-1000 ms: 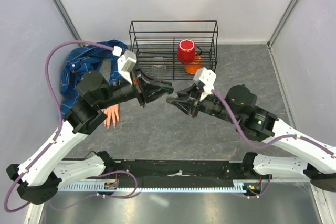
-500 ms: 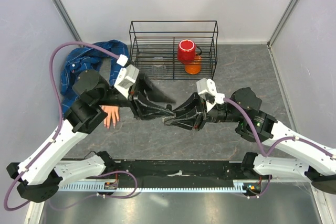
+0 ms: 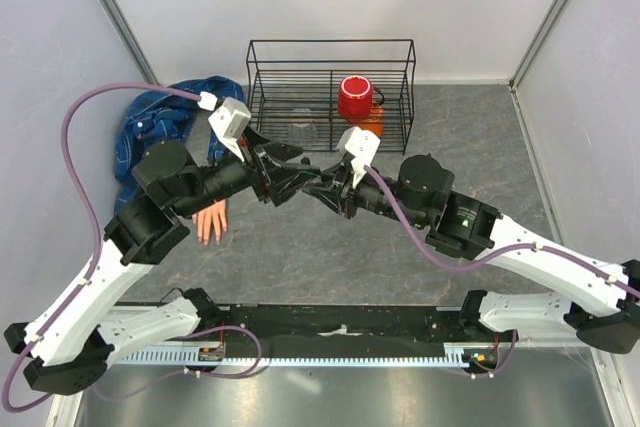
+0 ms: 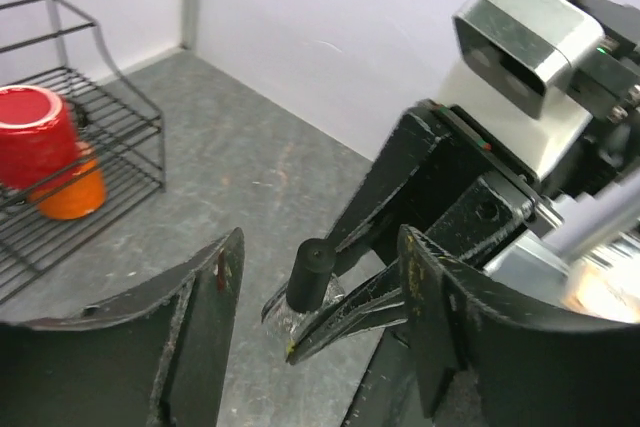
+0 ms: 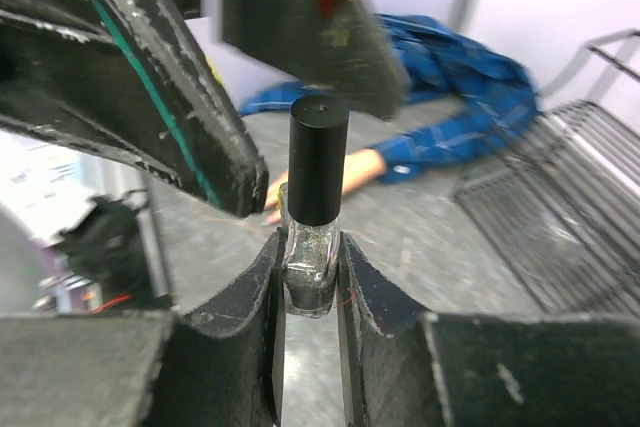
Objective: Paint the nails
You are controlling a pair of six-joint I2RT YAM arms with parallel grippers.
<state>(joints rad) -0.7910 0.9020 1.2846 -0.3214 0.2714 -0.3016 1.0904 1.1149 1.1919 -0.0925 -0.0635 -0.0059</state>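
Note:
My right gripper (image 5: 308, 247) is shut on a tiny glass bottle (image 5: 308, 269) with a tall black cap, held upright above the table. My left gripper (image 4: 320, 247) is open, one finger on each side of the bottle's cap (image 4: 312, 275) and not touching it. The two grippers meet mid-table (image 3: 318, 185) in front of the rack. The peach fake hand (image 3: 210, 221) lies flat at the left, its blue plaid sleeve (image 3: 160, 127) running to the back wall. Its nails (image 3: 208, 239) are too small to make out. The hand (image 5: 352, 171) shows blurred behind the bottle.
A black wire rack (image 3: 330, 45) stands at the back, holding an upturned red cup (image 3: 355, 97), an orange object (image 3: 368, 128) and a clear glass (image 3: 300, 132). White walls close in both sides. The arms' base rail runs along the near edge.
My left gripper has gone from shut to open. Both grippers dipped toward the near side, then came back up together, and the right arm has reached further left.

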